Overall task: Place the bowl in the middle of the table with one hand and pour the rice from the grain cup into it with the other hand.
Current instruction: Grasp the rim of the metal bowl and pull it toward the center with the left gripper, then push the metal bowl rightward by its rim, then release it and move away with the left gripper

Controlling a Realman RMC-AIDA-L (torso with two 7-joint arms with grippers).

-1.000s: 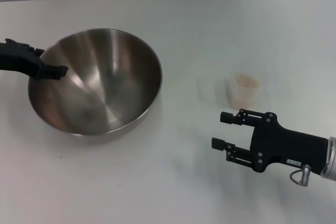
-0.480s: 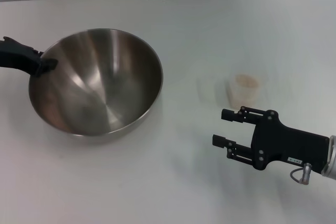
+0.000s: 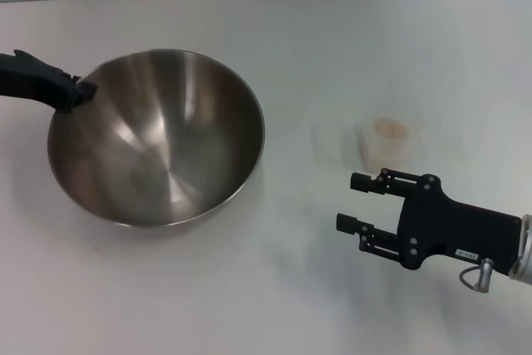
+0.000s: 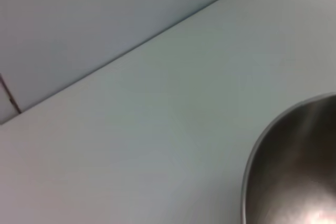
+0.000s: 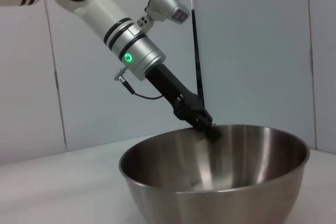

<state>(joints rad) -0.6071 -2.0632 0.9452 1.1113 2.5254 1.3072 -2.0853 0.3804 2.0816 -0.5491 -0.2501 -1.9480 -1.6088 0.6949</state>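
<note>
Item 1: large round stainless-steel mixing bowl [image 3: 156, 139], shiny brushed interior, empty. Stands on the left half of the plain white smooth desk [image 3: 274, 288], nearer the left edge than the middle; the head view shows its outline slightly smeared. Its rim also shows in the left wrist view [image 4: 294, 166], and the right wrist view shows the bowl from the side [image 5: 215, 174], its bottom cut off.

Item 2: left black two-fingered gripper [image 3: 75, 91] on a silver-grey wrist. Reaches in from the desk's left edge; its tip sits at the far-left rim of the bowl. In the right wrist view the same gripper [image 5: 207, 127] comes down at a slant onto the bowl's rim, fingers closed together on the rim edge.

Item 3: small clear, slightly tapered plastic grain cup [image 3: 387, 140]. Stands upright on the right half of the desk, well apart from the bowl and toward the desk's right edge. Nothing touches it.

Item 4: off-white, beige-tinted rice grains [image 3: 389, 128]. Pale mass inside the cup, visible at its mouth.

Item 5: right black two-fingered gripper [image 3: 353, 204] on a silver-grey wrist. Hangs over the near-right part of the desk, nearer the front edge than the cup and clear of it, fingers pointing toward the left edge. The two fingers stand spread with a plain gap between them, holding nothing.
</note>
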